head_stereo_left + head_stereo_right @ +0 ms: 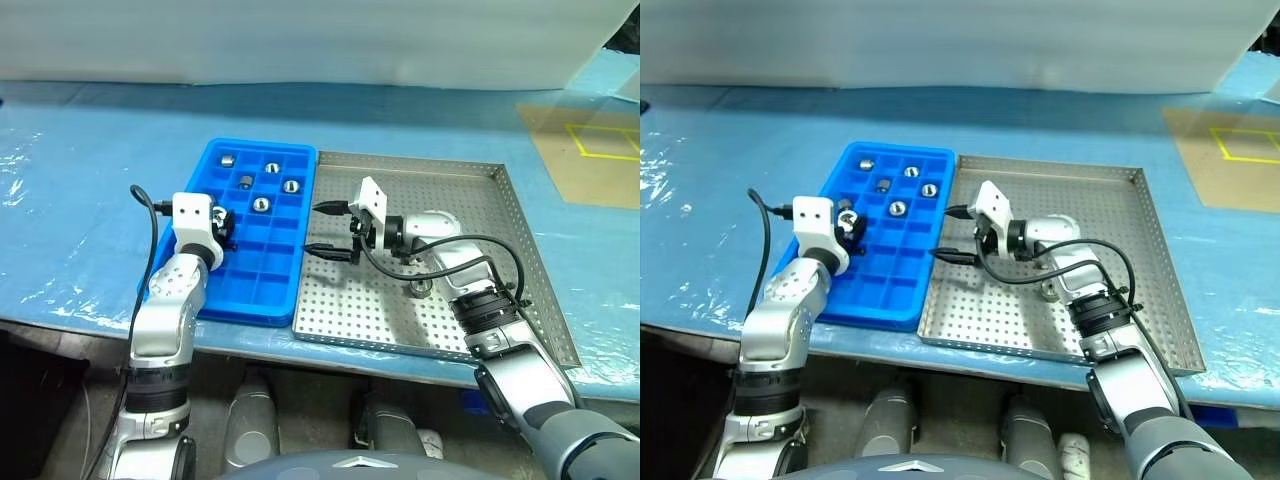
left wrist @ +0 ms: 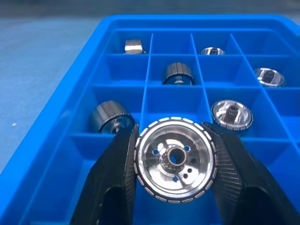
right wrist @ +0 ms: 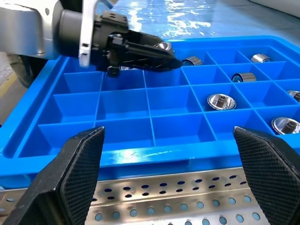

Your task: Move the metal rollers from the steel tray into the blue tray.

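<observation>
Roller (image 2: 175, 159) clamped between the left pincer (image 2: 174, 161) fingers, held over the near-left cells of the blue tray (image 1: 215, 160). Step in hand: placing it. Next move, as I judge it: centre over an empty cell, lower, release; cell walls are close, so a tilted drop could leave it perched on a divider. Five or so other rollers (image 1: 261, 204) already sit in far cells of the blue tray. One roller (image 1: 420, 288) remains on the steel tray (image 1: 520, 215), just right of the blue tray, under the right arm. Right pincer (image 1: 329, 230) gapes wide and empty, at the blue tray's right edge, pointing across it. Both trays rest on a desk (image 1: 90, 200) covered in blue plastic film; white sheet behind, brown patch with yellow tape far right.
</observation>
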You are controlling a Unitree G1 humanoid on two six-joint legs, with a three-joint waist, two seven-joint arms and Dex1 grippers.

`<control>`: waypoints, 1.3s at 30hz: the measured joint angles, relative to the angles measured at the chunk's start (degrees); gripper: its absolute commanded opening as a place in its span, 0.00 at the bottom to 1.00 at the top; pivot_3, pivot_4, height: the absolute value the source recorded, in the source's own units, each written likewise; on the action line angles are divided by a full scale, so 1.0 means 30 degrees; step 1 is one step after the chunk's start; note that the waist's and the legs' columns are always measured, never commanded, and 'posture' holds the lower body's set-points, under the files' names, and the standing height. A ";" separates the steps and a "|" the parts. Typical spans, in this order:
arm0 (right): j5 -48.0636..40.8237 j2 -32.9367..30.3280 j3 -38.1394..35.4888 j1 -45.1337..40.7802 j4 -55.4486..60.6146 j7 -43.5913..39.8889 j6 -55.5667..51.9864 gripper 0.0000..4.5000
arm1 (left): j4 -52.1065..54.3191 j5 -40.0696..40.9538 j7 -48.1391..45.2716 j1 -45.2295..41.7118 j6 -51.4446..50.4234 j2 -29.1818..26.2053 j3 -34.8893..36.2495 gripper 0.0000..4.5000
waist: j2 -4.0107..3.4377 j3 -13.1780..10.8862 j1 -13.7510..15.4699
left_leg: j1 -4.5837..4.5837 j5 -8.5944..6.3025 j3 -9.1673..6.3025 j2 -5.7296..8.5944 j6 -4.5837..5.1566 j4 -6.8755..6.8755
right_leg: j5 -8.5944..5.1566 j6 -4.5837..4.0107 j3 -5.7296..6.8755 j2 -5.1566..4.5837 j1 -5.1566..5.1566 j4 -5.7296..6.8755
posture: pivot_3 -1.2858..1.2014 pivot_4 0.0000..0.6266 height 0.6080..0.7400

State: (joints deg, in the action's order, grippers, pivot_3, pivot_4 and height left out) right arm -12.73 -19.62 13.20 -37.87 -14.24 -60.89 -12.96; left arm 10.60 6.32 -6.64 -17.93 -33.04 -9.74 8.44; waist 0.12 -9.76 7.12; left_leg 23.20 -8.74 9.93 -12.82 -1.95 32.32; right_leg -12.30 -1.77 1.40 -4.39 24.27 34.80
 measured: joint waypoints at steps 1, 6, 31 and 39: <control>0.0004 -0.0019 -0.0015 0.0044 0.0141 0.0048 -0.0030 1.00 | -0.0305 0.0023 -0.0083 -0.0199 0.0217 0.0001 -0.0038 0.61 | 0.0000 0.0000 -0.0007 | 0.0000 0.0001 0.0001 0.0000 -0.0002 -0.0001 | 0.0000 0.0000 -0.0001 0.0000 0.0000 0.0001 | 0.57 0.24 1.00; 0.0009 -0.0129 -0.0074 0.0250 0.0649 0.0414 -0.0100 1.00 | -0.1020 0.0482 -0.0691 -0.0937 0.0475 0.0274 -0.0547 0.90 | 0.0001 0.0000 -0.0036 | -0.0002 0.0003 0.0004 0.0001 -0.0004 -0.0003 | 0.0000 0.0000 -0.0005 0.0001 0.0001 0.0003 | 0.54 0.24 1.00; -0.1466 -0.3258 -0.5381 0.9362 1.2871 0.6982 -0.6481 1.00 | -1.6007 0.0494 -1.1847 -1.1214 0.4445 0.1027 -0.6117 0.90 | 0.0006 0.0005 -0.2967 | -0.0075 0.0039 0.0042 0.0029 0.0078 0.0033 | 0.0038 0.0045 -0.0147 0.0040 -0.0024 -0.0001 | 0.31 0.24 1.00; -0.1942 -0.3397 -0.5904 1.0719 1.4347 0.8136 -0.7377 1.00 | -1.9957 -0.1236 -1.2941 -1.2447 0.6087 0.0766 -0.6823 0.90 | 0.0005 0.0005 -0.3229 | -0.0064 0.0012 0.0051 0.0040 0.0128 0.0057 | 0.0039 0.0045 -0.0164 0.0035 -0.0037 -0.0028 | 0.29 0.24 1.00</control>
State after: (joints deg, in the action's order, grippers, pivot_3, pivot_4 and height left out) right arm -18.55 -29.81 -4.51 -5.71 28.80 -36.49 -35.09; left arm -49.28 2.61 -45.47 -55.27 -14.78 -7.44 -12.03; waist 0.14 -9.75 -2.56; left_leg 23.00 -8.70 10.09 -12.70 -1.57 32.49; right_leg -12.18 -1.63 0.91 -4.28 24.16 34.71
